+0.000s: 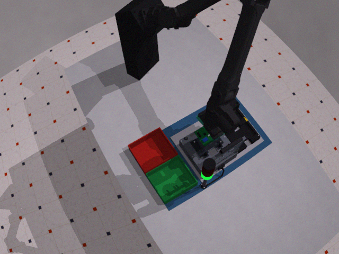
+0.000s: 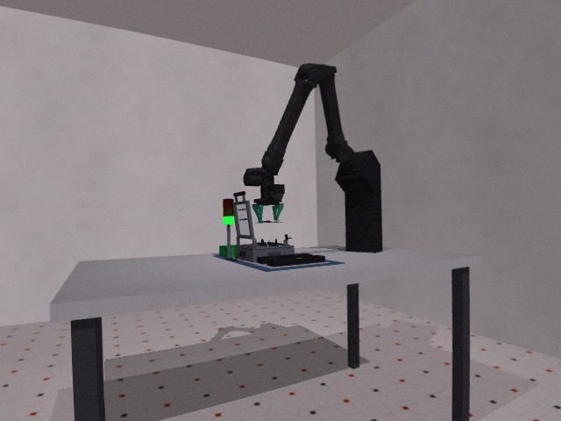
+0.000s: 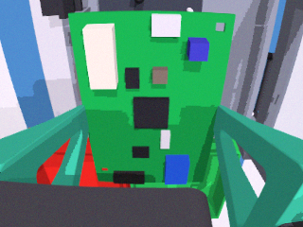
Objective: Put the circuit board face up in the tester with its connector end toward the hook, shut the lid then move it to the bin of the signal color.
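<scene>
The circuit board (image 3: 151,95) is clamped by its long edges in the half-open hand (image 3: 151,151), held level above the tester (image 2: 267,248), since green is shown by the signal tower (image 1: 206,174).

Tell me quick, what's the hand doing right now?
Hand: shut on the circuit board, gripped by its long edges and lifted above the tester.
</scene>
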`<state>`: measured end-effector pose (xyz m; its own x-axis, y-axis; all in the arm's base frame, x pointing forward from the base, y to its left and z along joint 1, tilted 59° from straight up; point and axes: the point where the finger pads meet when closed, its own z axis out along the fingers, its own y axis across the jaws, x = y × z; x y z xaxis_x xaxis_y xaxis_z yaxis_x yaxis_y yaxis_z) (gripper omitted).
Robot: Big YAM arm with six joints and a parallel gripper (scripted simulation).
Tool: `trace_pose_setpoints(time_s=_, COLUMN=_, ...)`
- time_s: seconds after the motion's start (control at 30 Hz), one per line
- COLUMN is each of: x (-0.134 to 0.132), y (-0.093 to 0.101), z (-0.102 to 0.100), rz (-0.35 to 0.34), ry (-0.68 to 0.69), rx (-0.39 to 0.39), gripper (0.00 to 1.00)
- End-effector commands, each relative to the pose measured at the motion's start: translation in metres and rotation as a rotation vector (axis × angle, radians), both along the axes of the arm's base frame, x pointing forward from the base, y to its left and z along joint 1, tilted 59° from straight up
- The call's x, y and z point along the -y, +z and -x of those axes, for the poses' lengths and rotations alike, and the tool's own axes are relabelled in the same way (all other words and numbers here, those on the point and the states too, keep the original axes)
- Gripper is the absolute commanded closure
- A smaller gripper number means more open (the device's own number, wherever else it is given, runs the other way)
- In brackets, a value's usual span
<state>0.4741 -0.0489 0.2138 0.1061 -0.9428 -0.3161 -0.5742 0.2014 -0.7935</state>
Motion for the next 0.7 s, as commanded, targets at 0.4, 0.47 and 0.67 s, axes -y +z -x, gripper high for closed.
trace_pose_setpoints(time_s=0.4, x=0.0166, y=0.0089, z=0.0164, rz=0.012, ry=-0.02, rx=0.002, gripper=0.28)
trace_pose_setpoints(time_s=0.47, x=0.0166, y=0.009, z=0.0164, rz=0.011, ry=-0.02, rx=0.002, gripper=0.28)
trace_pose_setpoints(time_s=0.67, x=0.0166, y=0.009, z=0.0164, rz=0.011, ry=-0.02, rx=0.002, gripper=0.28)
